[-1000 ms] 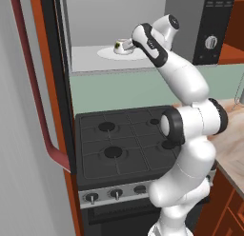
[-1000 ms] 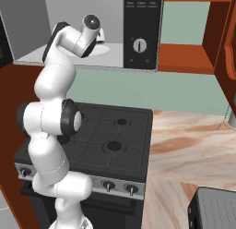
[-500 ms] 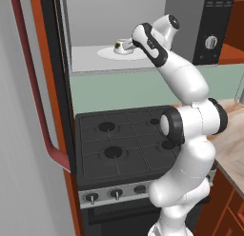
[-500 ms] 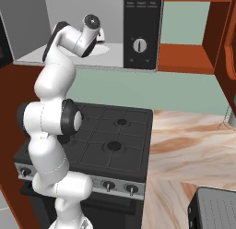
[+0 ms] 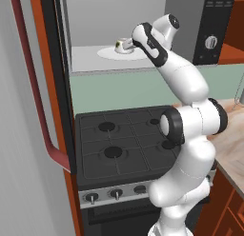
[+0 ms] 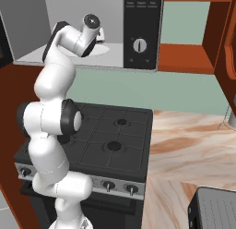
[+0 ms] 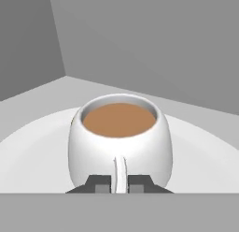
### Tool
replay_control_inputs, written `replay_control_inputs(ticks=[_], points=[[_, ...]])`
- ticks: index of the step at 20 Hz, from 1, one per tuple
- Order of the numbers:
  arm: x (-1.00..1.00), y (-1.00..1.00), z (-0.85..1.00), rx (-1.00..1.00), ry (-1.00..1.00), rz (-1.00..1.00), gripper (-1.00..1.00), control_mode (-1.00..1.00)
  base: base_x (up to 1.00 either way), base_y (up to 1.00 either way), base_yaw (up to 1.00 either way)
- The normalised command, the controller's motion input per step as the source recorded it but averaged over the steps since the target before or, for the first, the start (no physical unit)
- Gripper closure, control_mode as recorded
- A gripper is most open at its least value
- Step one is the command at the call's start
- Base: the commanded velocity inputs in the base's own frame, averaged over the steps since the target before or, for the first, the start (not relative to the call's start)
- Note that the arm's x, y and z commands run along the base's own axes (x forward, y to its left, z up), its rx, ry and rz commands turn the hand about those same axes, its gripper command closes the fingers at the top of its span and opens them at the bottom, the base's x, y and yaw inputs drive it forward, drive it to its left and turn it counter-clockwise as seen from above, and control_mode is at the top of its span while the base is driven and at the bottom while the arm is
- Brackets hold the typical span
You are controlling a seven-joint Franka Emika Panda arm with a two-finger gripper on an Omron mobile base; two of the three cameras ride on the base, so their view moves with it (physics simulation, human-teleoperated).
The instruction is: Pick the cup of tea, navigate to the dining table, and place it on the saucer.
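- Cup of tea (image 7: 120, 140) is directly ahead of the end effector (image 7: 119, 184), just above the microwave plate (image 7: 32, 156) inside the open microwave (image 5: 143, 25); brown liquid level, cup upright.
- End effector: fingertips (image 7: 99, 184) flank the cup's handle (image 7: 120, 172), one each side, seemingly clenched on it; contact looks likely, not certain.
- Change over the last second: slight; hand and cup have risen a little in the base views.
- Reading: grasp settling, lift just begun. Drive to the dining table and saucer placement remain.
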Motion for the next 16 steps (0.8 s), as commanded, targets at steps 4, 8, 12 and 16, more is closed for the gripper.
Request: replay_control_inputs(ticks=[4,8,12,16], points=[[0.0,0.0,0.0,0.0,0.0,0.0,1.0,-1.0,0.0,0.0,0.0],[-0.69,-0.14,0.0,0.02,0.0,-0.05,1.0,-1.0,0.0,0.0,0.0],[-1.0,-0.33,0.01,0.05,0.0,-0.06,1.0,-1.0,0.0,0.0,0.0],[-1.0,-0.3,0.01,0.03,0.0,-0.04,1.0,-1.0,0.0,0.0,0.0]])
